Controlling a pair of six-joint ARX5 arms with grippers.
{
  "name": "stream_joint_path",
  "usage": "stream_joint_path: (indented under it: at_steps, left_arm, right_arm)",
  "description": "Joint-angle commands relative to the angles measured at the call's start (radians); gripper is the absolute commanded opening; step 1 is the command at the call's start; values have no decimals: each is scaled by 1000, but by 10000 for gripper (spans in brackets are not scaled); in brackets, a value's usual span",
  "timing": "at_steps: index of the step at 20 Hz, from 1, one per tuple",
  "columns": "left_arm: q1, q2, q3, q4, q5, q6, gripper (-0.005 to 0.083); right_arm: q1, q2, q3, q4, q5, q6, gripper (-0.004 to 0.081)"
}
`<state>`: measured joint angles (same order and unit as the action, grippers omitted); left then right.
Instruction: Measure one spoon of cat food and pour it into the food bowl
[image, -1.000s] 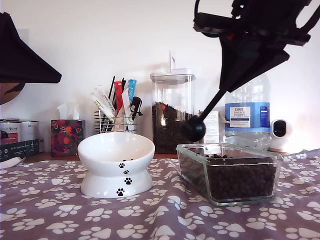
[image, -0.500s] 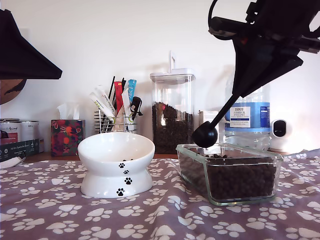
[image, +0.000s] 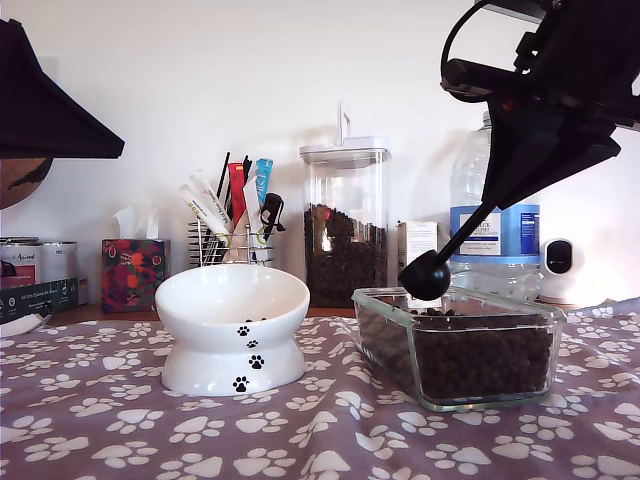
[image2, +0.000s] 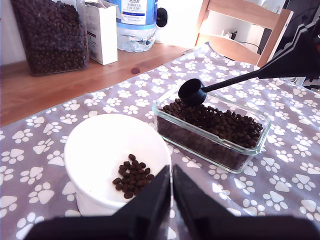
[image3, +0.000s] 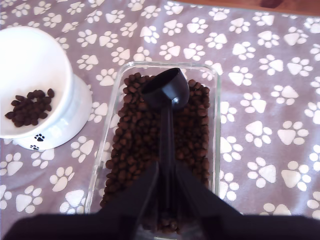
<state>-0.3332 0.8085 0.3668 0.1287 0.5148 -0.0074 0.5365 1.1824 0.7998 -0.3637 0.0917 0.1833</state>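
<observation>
above the glass dish of cat food, my second hand clamped on the spoon (first hand pinched together)

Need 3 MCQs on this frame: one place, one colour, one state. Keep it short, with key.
1. Where is the spoon's cup?
A. over the glass dish
B. inside the food bowl
C. on the cloth

2. What colour is the food bowl?
A. blue
B. white
C. red

3. What state is my second pincer in?
A. open, empty
B. shut on the spoon's handle
C. shut on the canister lid

Key: 1 A, the cup hangs above the cat food in the dish. 2 B, glossy white with black paw prints. 3 B, the handle runs between its fingers in the second wrist view.
</observation>
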Motion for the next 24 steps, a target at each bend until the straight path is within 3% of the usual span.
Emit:
stream_joint_path:
  at_steps: [1, 18, 24]
  left_arm:
    - [-3, 10, -3, 8, -1, 9, -19]
    - [-10, 10, -3, -4, 9, 9, -19]
    - [-63, 10, -3, -54, 5, 9, -19]
  right_arm:
    - [-2, 19, -54, 8, -9, 6, -13]
    - [0, 122, -83, -23, -68, -27, -10]
    - [0, 122, -81, -24, -82, -88, 52]
